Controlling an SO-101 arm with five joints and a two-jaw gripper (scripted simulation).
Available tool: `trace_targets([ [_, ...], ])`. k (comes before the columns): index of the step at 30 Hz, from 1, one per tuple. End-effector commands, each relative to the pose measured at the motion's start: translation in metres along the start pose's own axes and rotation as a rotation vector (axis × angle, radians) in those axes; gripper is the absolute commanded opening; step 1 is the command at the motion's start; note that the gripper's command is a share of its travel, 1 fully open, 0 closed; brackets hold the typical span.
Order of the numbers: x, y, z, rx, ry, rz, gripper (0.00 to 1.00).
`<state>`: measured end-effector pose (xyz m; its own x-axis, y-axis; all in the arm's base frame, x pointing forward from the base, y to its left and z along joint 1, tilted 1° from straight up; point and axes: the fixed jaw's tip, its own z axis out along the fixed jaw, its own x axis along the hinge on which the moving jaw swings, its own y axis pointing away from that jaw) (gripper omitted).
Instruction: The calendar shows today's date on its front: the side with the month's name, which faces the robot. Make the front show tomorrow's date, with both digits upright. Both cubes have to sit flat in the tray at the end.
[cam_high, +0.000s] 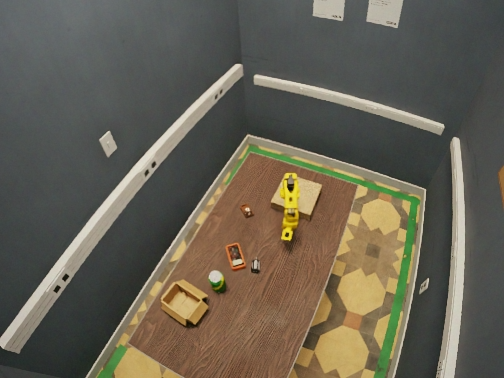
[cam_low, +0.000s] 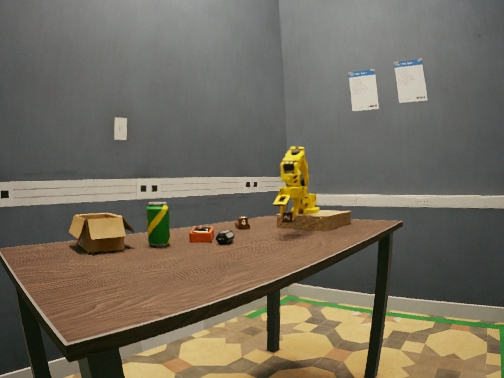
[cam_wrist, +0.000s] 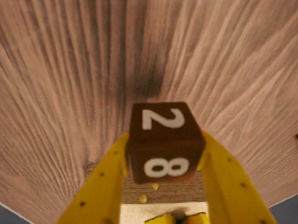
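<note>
My gripper (cam_high: 287, 237) (cam_low: 286, 214) (cam_wrist: 166, 146) is shut on a brown cube (cam_low: 288, 217) (cam_wrist: 166, 140), one finger on each side. The cube is off the table, in front of the robot's base. In the wrist view a white 2 and a white 8 show on two of its faces, both lying on their sides. The calendar's small brown tray (cam_low: 242, 228) stands away from the gripper, on the left in the top view. The other brown cube (cam_high: 247, 210) (cam_low: 243, 220) is in it, with a 4 on the side towards the exterior camera. The calendar's front cannot be read.
An orange box (cam_high: 228, 252) (cam_low: 201, 239) with small things in it and a black object (cam_high: 255, 265) (cam_low: 225, 237) lie farther along the table. Beyond them are a green can (cam_high: 218, 282) (cam_low: 158, 225) and an open cardboard box (cam_high: 185, 303) (cam_low: 102, 235). The arm stands on a board (cam_high: 311, 194) (cam_low: 330, 218).
</note>
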<state>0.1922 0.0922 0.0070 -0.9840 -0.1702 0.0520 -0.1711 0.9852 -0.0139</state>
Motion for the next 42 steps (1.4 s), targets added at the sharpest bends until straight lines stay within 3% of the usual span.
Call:
trace_targets([
  [1,-0.003,0.001,-0.005,-0.007,-0.025,-0.028,0.0],
  [10,-0.004,-0.003,-0.005,-0.007,-0.025,-0.101,0.0],
  [24,-0.006,-0.017,-0.004,-0.005,-0.026,-0.36,0.0],
  [42,-0.007,-0.048,0.0,-0.001,-0.029,-0.891,0.0],
])
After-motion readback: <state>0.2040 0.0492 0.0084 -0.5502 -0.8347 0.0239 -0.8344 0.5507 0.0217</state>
